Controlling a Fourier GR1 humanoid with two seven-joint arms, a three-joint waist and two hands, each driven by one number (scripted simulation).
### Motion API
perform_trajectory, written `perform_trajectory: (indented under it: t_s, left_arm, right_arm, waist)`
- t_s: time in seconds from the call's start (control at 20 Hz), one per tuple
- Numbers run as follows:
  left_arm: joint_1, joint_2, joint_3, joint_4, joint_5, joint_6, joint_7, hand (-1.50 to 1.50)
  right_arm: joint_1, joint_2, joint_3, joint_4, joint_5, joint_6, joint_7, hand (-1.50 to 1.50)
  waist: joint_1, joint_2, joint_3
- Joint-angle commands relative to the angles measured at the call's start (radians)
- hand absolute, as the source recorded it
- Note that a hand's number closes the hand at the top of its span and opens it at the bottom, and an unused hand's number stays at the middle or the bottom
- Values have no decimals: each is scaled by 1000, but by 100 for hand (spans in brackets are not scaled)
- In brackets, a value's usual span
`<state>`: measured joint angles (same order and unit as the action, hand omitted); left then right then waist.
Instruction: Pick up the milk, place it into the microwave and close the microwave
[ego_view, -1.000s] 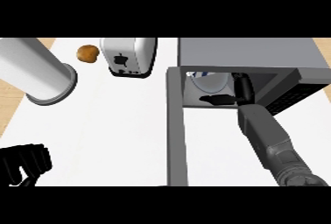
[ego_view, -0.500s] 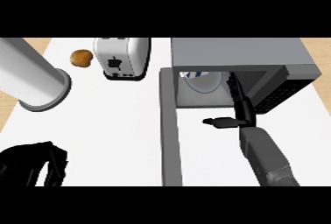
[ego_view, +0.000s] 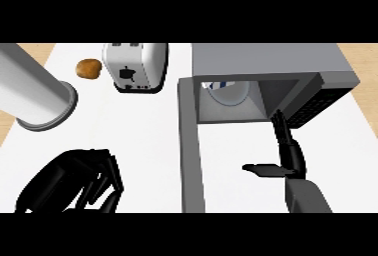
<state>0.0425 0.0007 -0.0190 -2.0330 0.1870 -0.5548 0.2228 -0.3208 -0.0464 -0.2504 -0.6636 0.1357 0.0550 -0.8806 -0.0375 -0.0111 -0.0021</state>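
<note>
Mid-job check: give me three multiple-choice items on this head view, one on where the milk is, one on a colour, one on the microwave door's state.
1. Where is the white milk carton?
A. Inside the grey box-shaped microwave
B. On the counter beside the toaster
C. In the right robot hand

2. What colour is the small round bread roll left of the white toaster?
A. Green
B. Golden brown
C. Blue

3. What state is the grey microwave door in?
A. Shut
B. Removed
C. Open

Answers: 1 A, the carton shows in the cavity, past the empty right robot hand. 2 B, the roll is golden brown. 3 C, the door juts out toward the view's lower edge, exposing the cavity.
</note>
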Motion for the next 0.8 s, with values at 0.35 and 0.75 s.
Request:
perform_trajectory:
  t_s: [0.35,0.75]
  left_arm:
    - [-141,-1,-320,325,-300,129,-198,150]
    - [-238,-1,-510,733,-407,391,-438,150]
  right_arm:
    - [410,-57,68,-481,-52,146,83,-150]
    - [597,-113,79,-755,-91,230,88,-150]
  waist:
    - [-19,6,-1]
    - [-7,13,0]
